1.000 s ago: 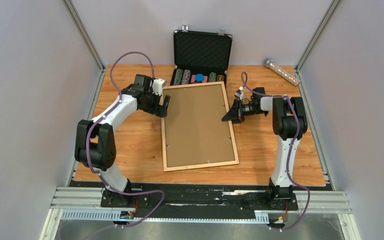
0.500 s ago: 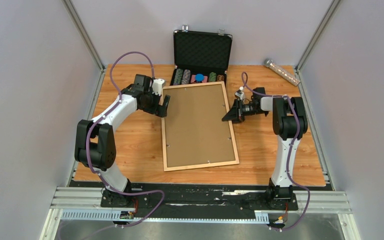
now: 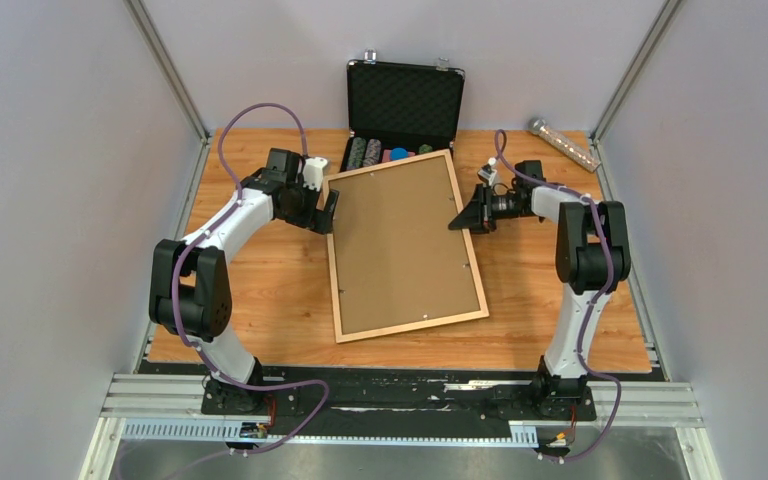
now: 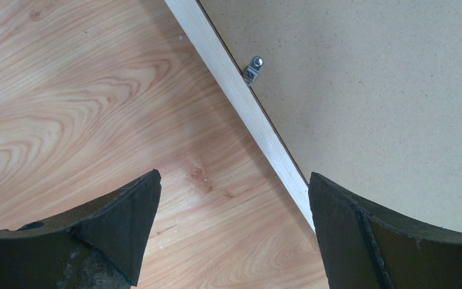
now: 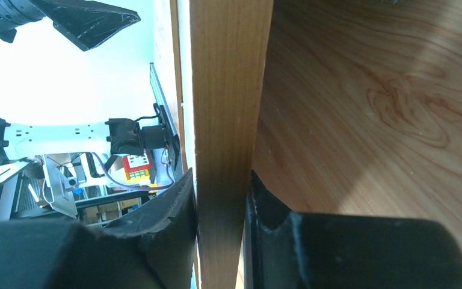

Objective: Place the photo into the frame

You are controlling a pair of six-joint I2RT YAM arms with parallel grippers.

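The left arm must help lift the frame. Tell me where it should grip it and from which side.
Grip the frame by its left rail, from the left, clear of the clip. The rail is thin and the backing fills the inside, so only the edge can be pinched. The open left gripper straddles it; the right gripper is shut on the opposite rail.

The wooden table [image 3: 260, 300] carries the frame [image 3: 406, 246], an open black case [image 3: 405, 100] and a clear tube [image 3: 564, 144]

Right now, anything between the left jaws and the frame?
Nothing. Left wrist view shows the left gripper open astride the frame rail, bare table on one side.
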